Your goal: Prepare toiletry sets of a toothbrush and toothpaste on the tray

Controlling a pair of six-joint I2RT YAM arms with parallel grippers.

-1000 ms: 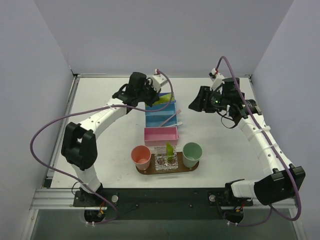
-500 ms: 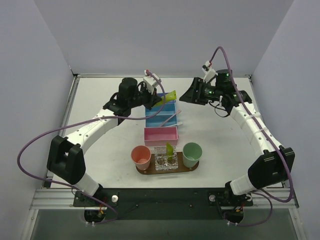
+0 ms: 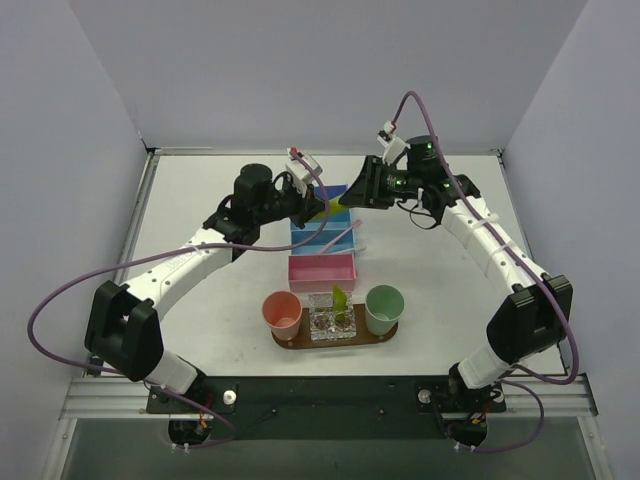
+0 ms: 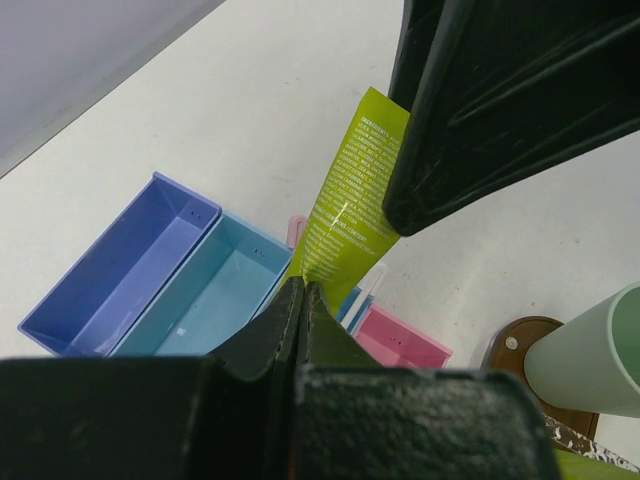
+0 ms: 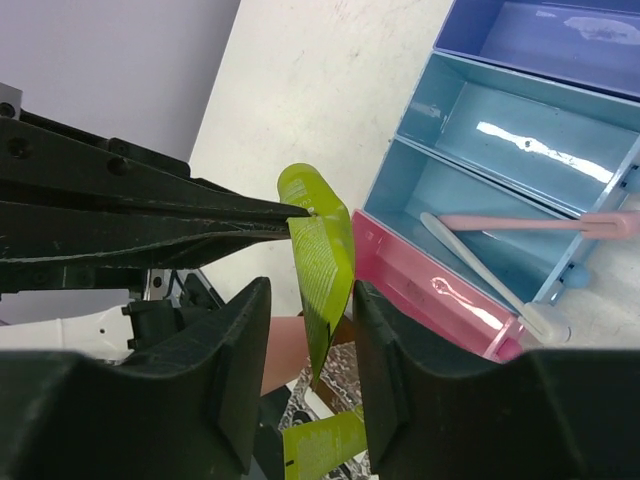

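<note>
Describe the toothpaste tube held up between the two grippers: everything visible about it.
The toothpaste tube is small, flat and bright yellow-green, looks like soft plastic, and has fine pale print along its face. It hangs in the air above the bins, resting on nothing. The left gripper is shut on one flat end. The right gripper is open, with a finger on each side of the tube's body. The cap cannot be seen.
</note>
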